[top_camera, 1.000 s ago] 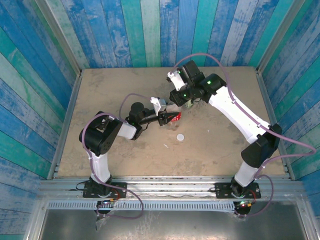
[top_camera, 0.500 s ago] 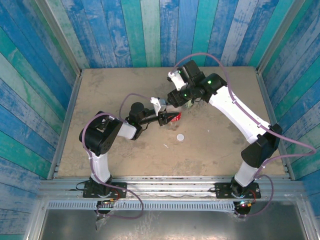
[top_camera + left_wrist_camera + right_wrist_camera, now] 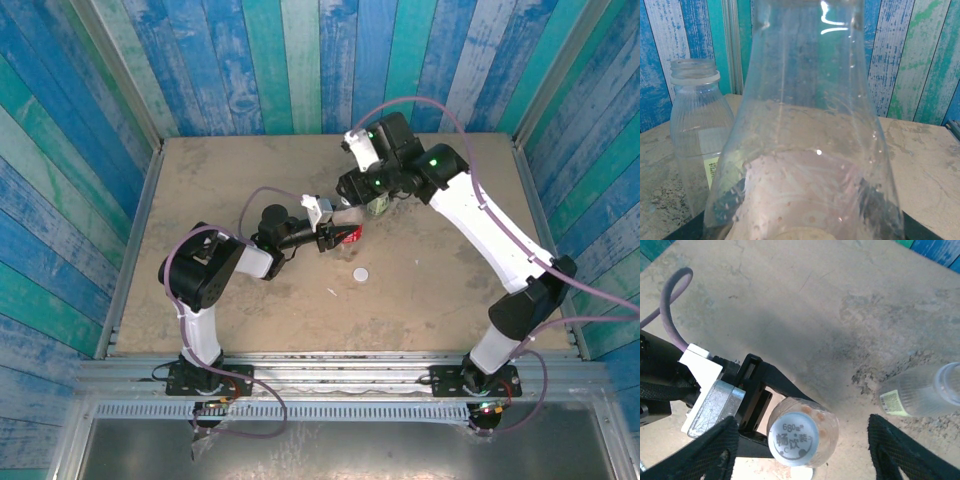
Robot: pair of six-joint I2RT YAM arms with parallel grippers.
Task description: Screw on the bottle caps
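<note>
My left gripper [image 3: 340, 238] is shut on the red-label bottle [image 3: 350, 236] and holds it upright on the table. From the right wrist I look straight down on this bottle [image 3: 826, 426] with a white cap [image 3: 794, 439] sitting on its neck. My right gripper [image 3: 801, 432] hangs open above it, its dark fingers [image 3: 715, 450] wide apart on either side and touching nothing. The second bottle [image 3: 694, 135], with a pale green-and-white label, stands uncapped just behind [image 3: 920, 392]. A loose white cap [image 3: 360, 273] lies on the table in front of the held bottle.
The sandy tabletop [image 3: 230, 180] is ringed by blue and green plank walls [image 3: 300, 60]. A small white scrap [image 3: 331, 292] lies near the loose cap. My right arm [image 3: 480, 225] reaches in diagonally from the near right corner.
The right gripper has opened and drawn up and back from the top of the held bottle. The left arm and its bottle have stayed put.
</note>
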